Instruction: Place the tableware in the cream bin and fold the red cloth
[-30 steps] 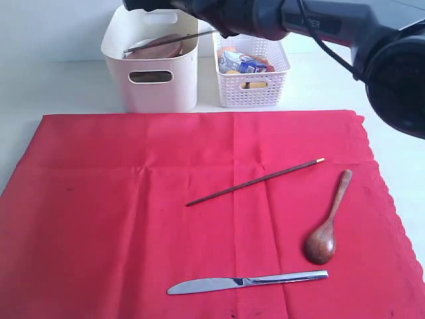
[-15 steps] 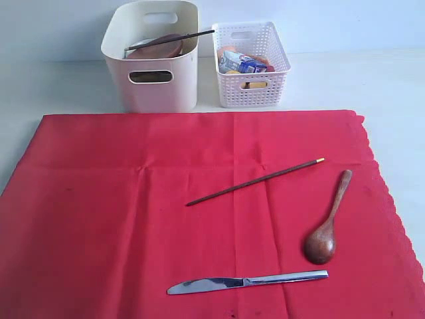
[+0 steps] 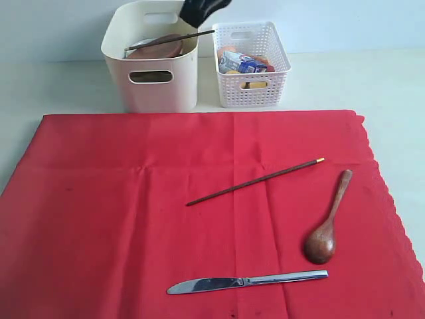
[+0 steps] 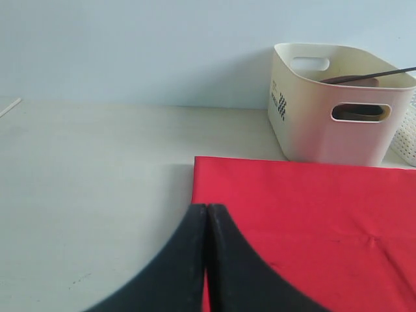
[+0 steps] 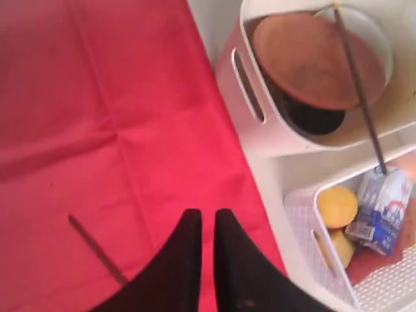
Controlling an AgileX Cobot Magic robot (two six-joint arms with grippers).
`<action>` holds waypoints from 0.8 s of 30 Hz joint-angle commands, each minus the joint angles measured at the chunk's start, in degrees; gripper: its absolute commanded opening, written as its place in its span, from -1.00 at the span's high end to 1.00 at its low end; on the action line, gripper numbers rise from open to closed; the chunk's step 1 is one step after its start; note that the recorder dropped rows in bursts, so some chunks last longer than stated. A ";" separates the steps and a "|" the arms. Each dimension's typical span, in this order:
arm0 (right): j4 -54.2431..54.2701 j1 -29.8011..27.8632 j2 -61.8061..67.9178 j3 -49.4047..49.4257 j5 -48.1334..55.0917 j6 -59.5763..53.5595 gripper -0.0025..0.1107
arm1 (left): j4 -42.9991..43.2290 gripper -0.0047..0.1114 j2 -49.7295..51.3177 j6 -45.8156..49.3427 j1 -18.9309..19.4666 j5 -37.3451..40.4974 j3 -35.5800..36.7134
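The red cloth (image 3: 133,199) lies spread flat over the table. On it rest one brown chopstick (image 3: 255,181), a dark wooden spoon (image 3: 325,226) and a silver knife (image 3: 246,282). The cream bin (image 3: 153,83) stands behind the cloth, holding the brown plate (image 5: 312,58) with the other chopstick (image 5: 357,91) slanted across its rim. My right gripper (image 5: 208,213) hovers above the cloth's far edge near the bin, its jaws slightly apart and empty; its black tip (image 3: 202,10) shows over the bins. My left gripper (image 4: 207,208) is shut and empty at the cloth's left edge (image 4: 292,214).
A white lattice basket (image 3: 252,93) stands right of the cream bin, holding a blue-white carton (image 5: 383,208), a lemon (image 5: 337,206) and other food. Bare pale table (image 4: 91,169) lies left of the cloth, and a wall rises behind the bins.
The right arm, which spanned the top of the exterior view a second ago, left that view, and now only its black tip shows above the bins. Nothing on the cloth moved.
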 commanded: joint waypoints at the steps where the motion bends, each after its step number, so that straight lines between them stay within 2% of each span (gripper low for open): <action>1: -2.18 -0.02 -1.81 6.55 1.23 -0.69 0.96 | -0.50 0.88 -0.37 -0.04 0.20 -0.31 -0.04; 6: -6.83 -0.02 -1.81 17.05 1.23 -0.69 0.96 | -0.50 0.88 -0.37 -0.04 0.20 -0.31 -0.04; 14: -14.78 -0.02 -0.01 30.78 -4.73 -2.25 0.95 | -0.50 0.88 -0.37 -0.04 0.20 -0.31 -0.04; 17: -15.99 -0.02 1.22 33.84 -6.18 -2.25 0.76 | -0.50 0.88 -0.37 -0.04 0.20 -0.31 -0.04; 23: -16.87 -0.02 4.56 34.99 -9.79 -3.91 0.13 | -0.50 0.88 -0.37 -0.04 0.20 -0.31 -0.04; 24: -16.74 -0.02 5.05 34.99 -10.33 -4.71 0.08 | -0.50 0.88 -0.37 -0.04 0.20 -0.31 -0.04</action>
